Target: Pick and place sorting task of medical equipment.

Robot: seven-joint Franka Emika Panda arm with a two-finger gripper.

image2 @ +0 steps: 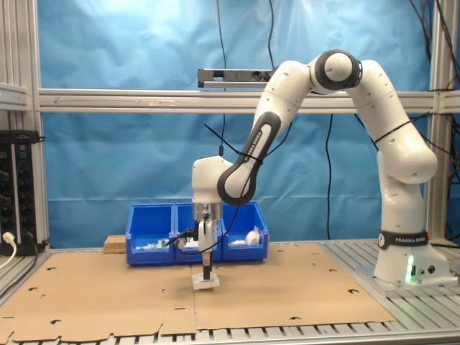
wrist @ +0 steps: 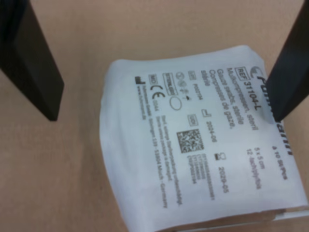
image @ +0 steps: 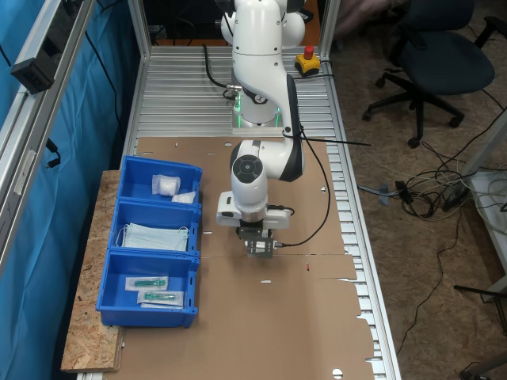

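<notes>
Place: robotics lab | aluminium-profile tabletop carrying the arm's base | blue curtain behind tabletop | red emergency stop button on tabletop | office chair beside it | loose cables on floor

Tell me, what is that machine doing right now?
Gripper open, low over the cardboard. White packet flat beneath, one finger clear of it, the other at its edge, not gripped. Nothing in the way.

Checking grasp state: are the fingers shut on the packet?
No. In the wrist view the fingers stand apart, the packet flat on cardboard.
</notes>
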